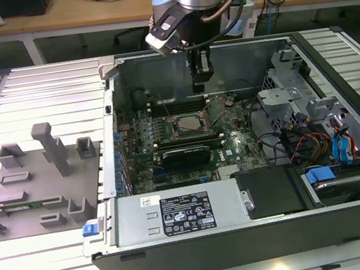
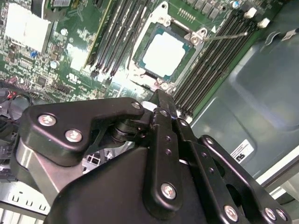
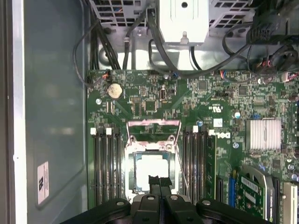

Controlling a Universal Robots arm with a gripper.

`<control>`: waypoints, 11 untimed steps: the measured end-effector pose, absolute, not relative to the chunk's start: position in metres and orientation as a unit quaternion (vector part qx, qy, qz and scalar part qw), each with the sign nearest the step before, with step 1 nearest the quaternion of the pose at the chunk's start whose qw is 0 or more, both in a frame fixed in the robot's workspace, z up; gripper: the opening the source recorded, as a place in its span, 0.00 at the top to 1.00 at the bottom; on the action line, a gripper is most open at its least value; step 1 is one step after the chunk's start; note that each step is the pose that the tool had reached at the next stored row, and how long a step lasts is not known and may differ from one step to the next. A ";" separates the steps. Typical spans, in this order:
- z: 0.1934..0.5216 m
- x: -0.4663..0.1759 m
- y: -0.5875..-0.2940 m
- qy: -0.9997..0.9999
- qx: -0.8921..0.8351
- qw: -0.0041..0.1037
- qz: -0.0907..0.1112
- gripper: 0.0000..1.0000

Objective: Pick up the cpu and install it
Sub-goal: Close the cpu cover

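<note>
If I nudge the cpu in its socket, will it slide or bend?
Probably stiff: the cpu is a flat, metal-topped square. It likely won't slide, since the socket rims it closely. Its smooth, shiny top may be slippery.

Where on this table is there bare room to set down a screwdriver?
Bare ribbed table beyond the grey fixture, up to the case, and the strip in front of the fixture. Inside the case is crowded: motherboard, cables, tool near the cpu.
</note>
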State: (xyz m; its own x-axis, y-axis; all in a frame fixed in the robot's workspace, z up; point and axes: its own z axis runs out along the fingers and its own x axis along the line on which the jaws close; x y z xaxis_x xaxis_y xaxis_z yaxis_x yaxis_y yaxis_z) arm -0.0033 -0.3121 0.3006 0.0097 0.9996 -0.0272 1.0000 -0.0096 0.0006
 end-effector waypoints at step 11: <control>0.301 0.026 -0.312 0.704 0.710 0.010 -0.009 0.89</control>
State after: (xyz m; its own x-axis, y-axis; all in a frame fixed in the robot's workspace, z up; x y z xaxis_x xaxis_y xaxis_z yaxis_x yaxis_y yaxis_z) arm 0.0265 -0.3121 0.3006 0.0096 0.9996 -0.0272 1.0000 -0.0096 0.0006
